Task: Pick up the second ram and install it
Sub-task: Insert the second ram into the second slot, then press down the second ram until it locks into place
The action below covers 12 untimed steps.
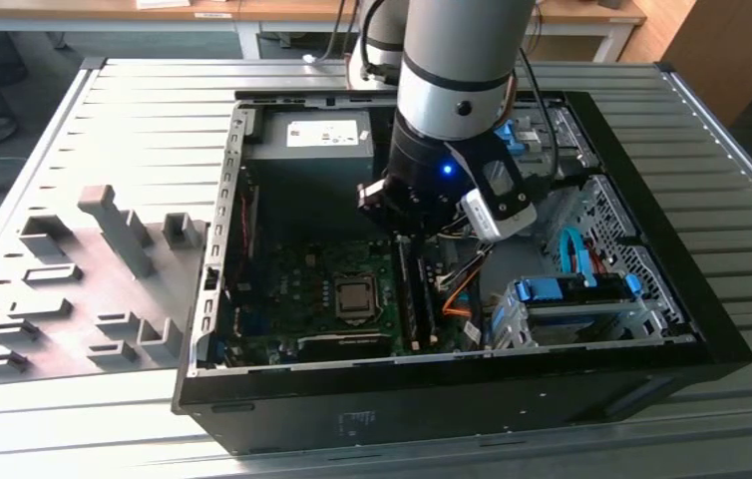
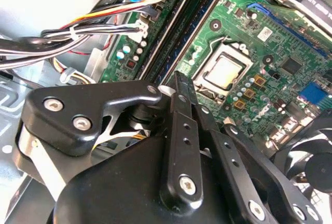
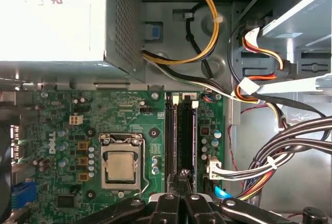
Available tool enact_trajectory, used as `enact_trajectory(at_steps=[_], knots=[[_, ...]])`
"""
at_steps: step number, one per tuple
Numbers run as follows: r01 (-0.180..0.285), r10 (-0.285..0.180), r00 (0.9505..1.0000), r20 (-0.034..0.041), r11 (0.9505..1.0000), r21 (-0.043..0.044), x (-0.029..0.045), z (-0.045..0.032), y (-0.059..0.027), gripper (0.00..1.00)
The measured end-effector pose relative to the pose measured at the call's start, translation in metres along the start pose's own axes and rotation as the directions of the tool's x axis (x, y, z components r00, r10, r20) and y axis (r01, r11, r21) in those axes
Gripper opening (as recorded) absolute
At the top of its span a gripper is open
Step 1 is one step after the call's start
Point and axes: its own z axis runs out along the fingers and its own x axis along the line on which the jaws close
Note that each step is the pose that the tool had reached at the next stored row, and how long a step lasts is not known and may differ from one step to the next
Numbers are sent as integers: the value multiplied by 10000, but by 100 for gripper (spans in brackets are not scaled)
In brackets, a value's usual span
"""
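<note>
- Second ram (image 3: pixel 185 133) stands on edge in a motherboard (image 3: pixel 62 130) memory slot, beside the look-alike dark stick (image 3: pixel 170 136).
- Gripper (image 3: pixel 182 175) sits at the stick's near end, fingers drawn together above its top edge.
- CPU socket (image 3: pixel 122 164) lies nearby; power supply (image 3: pixel 52 19) sits beyond.

Cable bundle (image 3: pixel 290 151) close beside the memory slots (image 3: pixel 180 136) — processor socket (image 3: pixel 122 164) opposite

motherboard (image 3: pixel 67 130): green
second ram (image 3: pixel 185 136): black
gripper (image 3: pixel 179 203): black
cables (image 3: pixel 207 27): yellow, orange, black, white
fixture blocks (image 1: pixel 110 289): gray
bench (image 1: pixel 695 130): ribbed silver
</note>
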Motion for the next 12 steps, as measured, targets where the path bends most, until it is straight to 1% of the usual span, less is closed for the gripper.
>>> enact_trajectory(at_steps=[10,12], knots=[[0,0,10000,0,10000,-1,0,-5,0,10],[-1,1,10000,-1,10000,-9,1,8,6,10]])
